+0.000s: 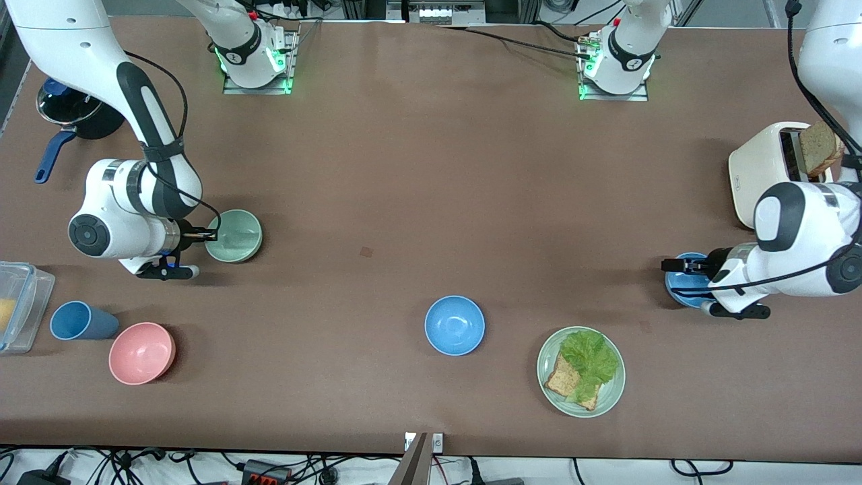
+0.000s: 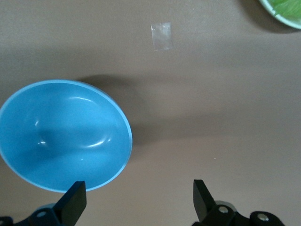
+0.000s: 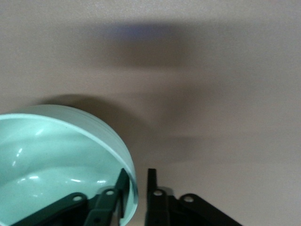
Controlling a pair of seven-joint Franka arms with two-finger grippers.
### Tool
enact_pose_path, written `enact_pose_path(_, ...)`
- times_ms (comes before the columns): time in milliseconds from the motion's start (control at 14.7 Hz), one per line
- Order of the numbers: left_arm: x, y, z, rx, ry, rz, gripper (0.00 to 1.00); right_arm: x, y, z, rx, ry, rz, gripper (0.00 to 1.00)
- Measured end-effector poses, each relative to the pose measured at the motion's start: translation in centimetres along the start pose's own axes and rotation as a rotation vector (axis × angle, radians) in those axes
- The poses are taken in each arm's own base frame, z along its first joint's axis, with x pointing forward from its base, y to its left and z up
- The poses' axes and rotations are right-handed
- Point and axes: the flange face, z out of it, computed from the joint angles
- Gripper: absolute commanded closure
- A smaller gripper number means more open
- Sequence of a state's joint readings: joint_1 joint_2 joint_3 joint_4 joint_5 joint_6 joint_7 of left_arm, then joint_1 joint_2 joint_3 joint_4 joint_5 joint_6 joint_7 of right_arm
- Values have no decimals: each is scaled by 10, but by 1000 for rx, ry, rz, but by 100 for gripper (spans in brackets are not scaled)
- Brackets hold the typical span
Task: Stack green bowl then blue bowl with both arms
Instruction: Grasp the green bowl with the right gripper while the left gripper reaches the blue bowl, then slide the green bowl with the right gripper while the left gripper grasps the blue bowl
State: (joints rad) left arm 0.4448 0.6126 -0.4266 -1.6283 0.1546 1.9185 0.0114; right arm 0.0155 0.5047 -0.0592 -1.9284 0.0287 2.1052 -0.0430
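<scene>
I read the table (image 1: 431,168) in the front view as a dial, with twelve o'clock at my bases.

I count one green bowl (image 1: 234,236), at about nine o'clock. My right pincer (image 1: 212,235) is closing on its rim. In the right wrist view one finger sits inside the green bowl (image 3: 56,165) and the other outside, with the wall not yet pinched between them at my right pincer (image 3: 137,188).

I count two blue bowls. The first blue bowl (image 1: 680,288) is near four o'clock, and my left pincer (image 1: 677,266) hangs over it, released with its fingers spread wide. In the left wrist view one finger (image 2: 75,200) overlaps the rim of the first blue bowl (image 2: 61,136), and the other stands clear over bare table. The second blue bowl (image 1: 454,325) sits alone at six o'clock.

There is one pink bowl (image 1: 142,352) at about eight o'clock, with one blue cup (image 1: 81,320) lying just beside it and one clear container (image 1: 20,306) at the table edge.

One pale green plate (image 1: 609,391) with lettuce and bread is at five o'clock. One white toaster (image 1: 761,175) holding one bread slice (image 1: 818,148) is near two o'clock. One dark pot (image 1: 74,111) is at ten o'clock.
</scene>
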Motion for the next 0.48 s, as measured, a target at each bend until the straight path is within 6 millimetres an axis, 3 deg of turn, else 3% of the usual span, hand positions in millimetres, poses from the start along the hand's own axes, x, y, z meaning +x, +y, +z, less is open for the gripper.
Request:
enact_pose_path(136, 0, -3, 0, 52, 9, 13, 0, 1, -9, -8, 4, 10, -15, 100)
enact_pose_path(272, 0, -16, -8, 94, 36, 13, 0, 4, -33, -21, 7, 34, -49, 100)
enact_pose_path(407, 1, -35, -12, 141, 66, 11, 0, 6, -79, -33, 12, 60, -96, 100)
enact_pose_path(475, 1, -44, -11, 147, 71, 8, 1, 5, -114, -40, 14, 76, -116, 100)
